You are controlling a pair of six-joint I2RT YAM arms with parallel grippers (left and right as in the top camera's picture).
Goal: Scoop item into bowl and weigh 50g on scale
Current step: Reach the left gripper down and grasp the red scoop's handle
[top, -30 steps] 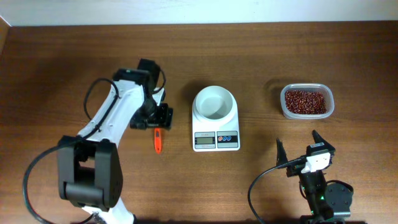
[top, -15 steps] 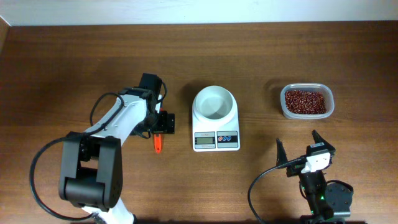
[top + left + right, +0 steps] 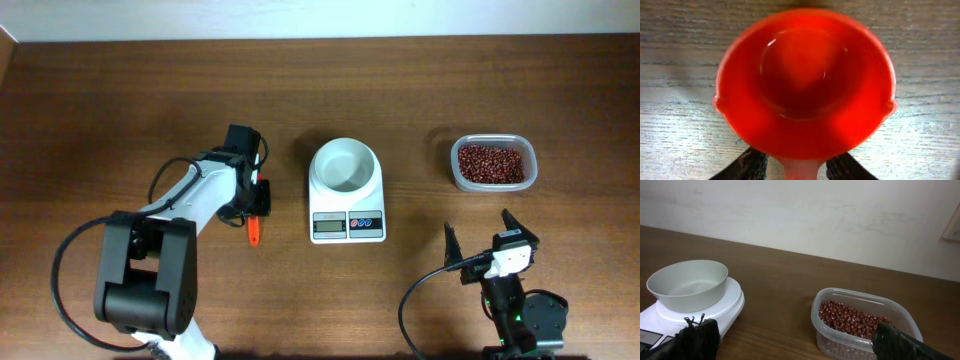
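Nearest: right gripper [image 3: 480, 243], jaws spread wide, holding nothing. Further in, left gripper [image 3: 256, 196] over red scoop [image 3: 805, 85], just left of scale [image 3: 347, 225]. Its fingers [image 3: 747, 165] flank scoop handle; cannot tell if clamped. Scoop cup empty, wooden table [image 3: 120, 90] beneath. On scale platform: white bowl [image 3: 322, 160], empty. Right of scale, well apart: clear tub [image 3: 455, 172] holding beans [image 3: 491, 163], loose reddish-brown layer covering its bottom.

Left wrist view crops the scoop [image 3: 805, 85] handle off on me; scale [image 3: 347, 225] readout's too tiny from overhead.
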